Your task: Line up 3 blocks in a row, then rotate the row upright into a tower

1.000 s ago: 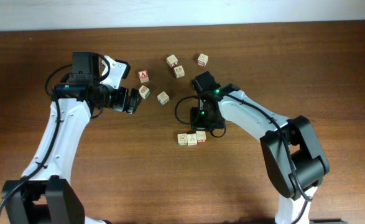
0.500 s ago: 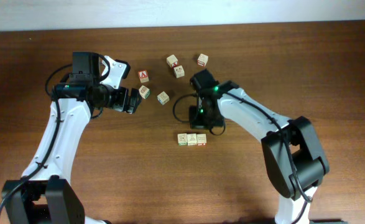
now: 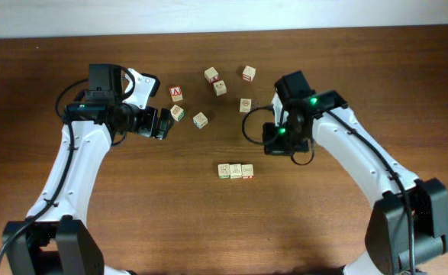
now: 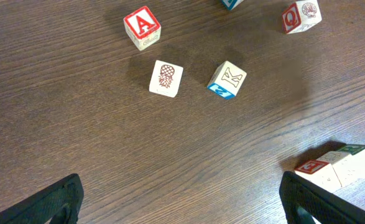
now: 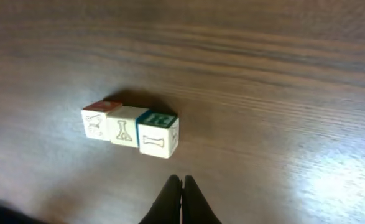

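My right hand (image 5: pixel 180 186) is pinched fully shut, its two dark fingertips pressed together with nothing between them. It points down at the bench (image 5: pixel 281 81) and touches nothing. Just beyond its tips are the three blocks (image 5: pixel 124 129), side by side in a short straight row with their neighbouring faces touching. In the right wrist view, the block nearest the tips has a green-framed top and a bone printed on its side. The middle one shows a flask, and the far one has a reddish top. From overhead the row lies near the middle of the bench, a little below and left of this hand.

My left hand (image 3: pixel 164 123) is spread as wide as it goes and is empty, well apart from the row. Ahead of it lie loose cubes: a red "A" cube (image 4: pixel 142 27), a pineapple cube (image 4: pixel 165 78) and a tilted "K" cube (image 4: pixel 227 79) with a blue side.
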Controlling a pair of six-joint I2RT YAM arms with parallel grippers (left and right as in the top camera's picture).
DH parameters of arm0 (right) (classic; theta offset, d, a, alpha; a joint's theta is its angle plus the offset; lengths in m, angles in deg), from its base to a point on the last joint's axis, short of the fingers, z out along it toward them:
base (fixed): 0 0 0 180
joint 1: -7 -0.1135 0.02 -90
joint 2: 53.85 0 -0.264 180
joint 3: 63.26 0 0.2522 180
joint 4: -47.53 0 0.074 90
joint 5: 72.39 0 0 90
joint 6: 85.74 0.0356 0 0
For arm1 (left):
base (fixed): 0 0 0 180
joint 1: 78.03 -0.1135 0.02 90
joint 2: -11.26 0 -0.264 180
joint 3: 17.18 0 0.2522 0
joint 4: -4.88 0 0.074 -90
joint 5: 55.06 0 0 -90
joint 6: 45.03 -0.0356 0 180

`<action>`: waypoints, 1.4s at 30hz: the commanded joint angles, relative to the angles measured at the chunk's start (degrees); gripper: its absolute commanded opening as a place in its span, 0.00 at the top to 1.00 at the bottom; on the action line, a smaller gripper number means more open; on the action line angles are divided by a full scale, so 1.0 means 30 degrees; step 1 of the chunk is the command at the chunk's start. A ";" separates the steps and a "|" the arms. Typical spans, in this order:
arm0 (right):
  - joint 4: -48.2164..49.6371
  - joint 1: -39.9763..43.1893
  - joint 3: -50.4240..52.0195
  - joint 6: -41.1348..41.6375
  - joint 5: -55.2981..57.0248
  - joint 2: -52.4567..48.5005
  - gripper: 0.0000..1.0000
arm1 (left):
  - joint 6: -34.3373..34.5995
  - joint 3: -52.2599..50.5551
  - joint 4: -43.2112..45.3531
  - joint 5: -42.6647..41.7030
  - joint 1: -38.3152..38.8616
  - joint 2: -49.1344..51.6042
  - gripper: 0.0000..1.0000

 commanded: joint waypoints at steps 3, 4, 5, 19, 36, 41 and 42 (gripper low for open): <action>0.0481 0.0597 0.0525 -0.0641 -0.2244 -0.1654 0.90 | 0.5552 0.0277 -0.0568 -0.0299 -0.0095 0.0095 0.01; 0.0554 0.0597 0.0525 -0.0641 -0.2251 -0.2178 0.90 | 0.6309 0.0277 -0.0663 -0.0393 -0.0066 0.0095 0.01; 0.0678 0.0597 0.0525 -0.0641 -0.2390 -0.2616 0.91 | 0.6382 0.0277 -0.0670 -0.1056 0.0036 0.0095 0.00; 0.2776 0.0576 0.2025 -0.0984 -0.2973 -0.3541 0.96 | 0.9143 0.0000 -0.1173 -0.1260 0.4364 0.4226 1.00; 0.3548 0.0080 0.2688 -0.0204 -0.3512 -0.3541 0.96 | 0.7839 -0.2455 -0.0838 -0.1129 0.6215 0.4663 1.00; 0.3555 -0.0539 0.2681 -0.0189 -0.3512 -0.3541 0.96 | 0.7854 -0.2754 0.0525 -0.1836 0.6856 0.4663 1.00; 0.3555 -0.0546 0.2681 -0.0138 -0.3519 -0.3541 0.96 | 0.7854 -0.2754 0.0612 -0.1836 0.6856 0.4663 1.00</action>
